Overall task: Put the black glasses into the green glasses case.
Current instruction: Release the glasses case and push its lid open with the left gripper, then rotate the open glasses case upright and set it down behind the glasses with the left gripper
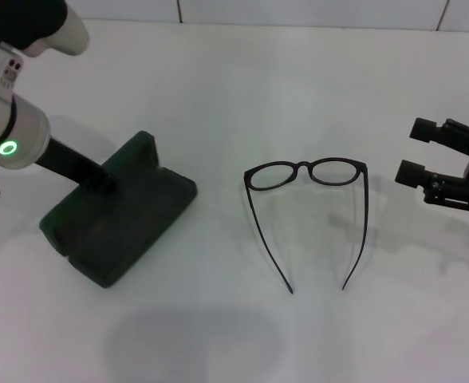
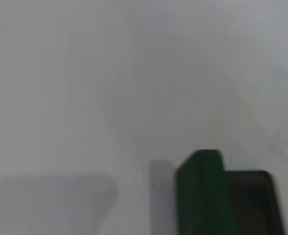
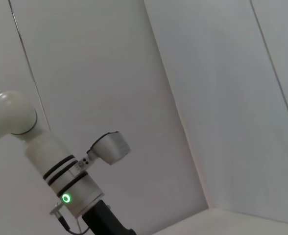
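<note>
The case point(image 1: 119, 214) sat on the left of the table point(image 1: 298, 88), open with its lid raised, lying at an angle. The glasses point(image 1: 308, 209) lay mid-table, well apart from the case, lenses toward the far side and temple arms unfolded, pointing near.

Step in hand, judging by the layout: the left gripper point(image 1: 105, 182) was down at the case's top, prob. to hold it or move it. To do that well it should catch the lid edge rather than press on the shell, lift w/o dragging the case, and leave the opening facing the glasses. The temples prob. need folding too, or the frame won't fit (the case looked only a bit wider than the frame).

The left gripper touched the case near its far end, but its fingers were hidden against the dark shell, so whether it was spread, clenched or grasping: can't tell. The left wrist view showed only a green case end beside bare table.

The right gripper point(image 1: 426, 156) hovered at the far right, apart from the glasses, fingers spread w/ nothing between them.
</note>
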Controlling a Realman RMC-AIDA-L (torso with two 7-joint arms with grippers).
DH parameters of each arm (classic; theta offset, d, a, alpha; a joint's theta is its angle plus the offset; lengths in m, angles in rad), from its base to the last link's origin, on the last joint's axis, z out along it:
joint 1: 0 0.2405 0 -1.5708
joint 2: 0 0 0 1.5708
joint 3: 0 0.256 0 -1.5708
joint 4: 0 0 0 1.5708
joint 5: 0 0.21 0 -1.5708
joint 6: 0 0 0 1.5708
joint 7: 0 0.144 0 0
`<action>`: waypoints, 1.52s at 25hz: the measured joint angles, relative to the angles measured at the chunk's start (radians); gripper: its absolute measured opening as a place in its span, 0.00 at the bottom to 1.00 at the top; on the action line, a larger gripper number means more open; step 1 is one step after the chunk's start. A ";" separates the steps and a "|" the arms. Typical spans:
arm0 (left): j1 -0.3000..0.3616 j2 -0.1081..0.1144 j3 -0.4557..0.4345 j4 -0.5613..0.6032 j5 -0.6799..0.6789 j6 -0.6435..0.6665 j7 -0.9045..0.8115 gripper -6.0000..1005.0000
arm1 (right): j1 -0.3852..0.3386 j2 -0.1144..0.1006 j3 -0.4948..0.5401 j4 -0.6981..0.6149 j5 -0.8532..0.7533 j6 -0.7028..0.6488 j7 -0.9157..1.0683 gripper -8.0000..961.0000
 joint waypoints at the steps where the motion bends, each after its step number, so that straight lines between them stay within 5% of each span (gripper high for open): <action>1: 0.000 0.000 0.000 0.002 0.000 0.000 0.002 0.35 | -0.001 0.000 0.000 0.000 0.002 -0.003 0.000 0.90; 5: -0.001 0.000 0.000 0.003 0.001 0.000 0.011 0.22 | -0.008 0.002 0.000 0.000 0.003 -0.012 0.000 0.90; 15: -0.014 0.002 -0.008 0.082 -0.005 -0.025 0.085 0.20 | -0.017 -0.007 -0.005 0.007 -0.006 -0.129 -0.012 0.89; 22: -0.092 0.000 0.018 0.093 -0.041 -0.166 0.379 0.20 | -0.001 -0.009 -0.016 0.001 -0.063 -0.330 -0.037 0.89; 28: -0.167 -0.002 0.095 -0.072 -0.126 -0.387 0.688 0.20 | -0.030 0.012 -0.014 0.006 -0.067 -0.343 -0.038 0.89; 38: -0.271 -0.004 0.307 -0.298 -0.137 -0.608 0.736 0.20 | -0.078 0.015 -0.008 0.010 -0.065 -0.340 -0.041 0.89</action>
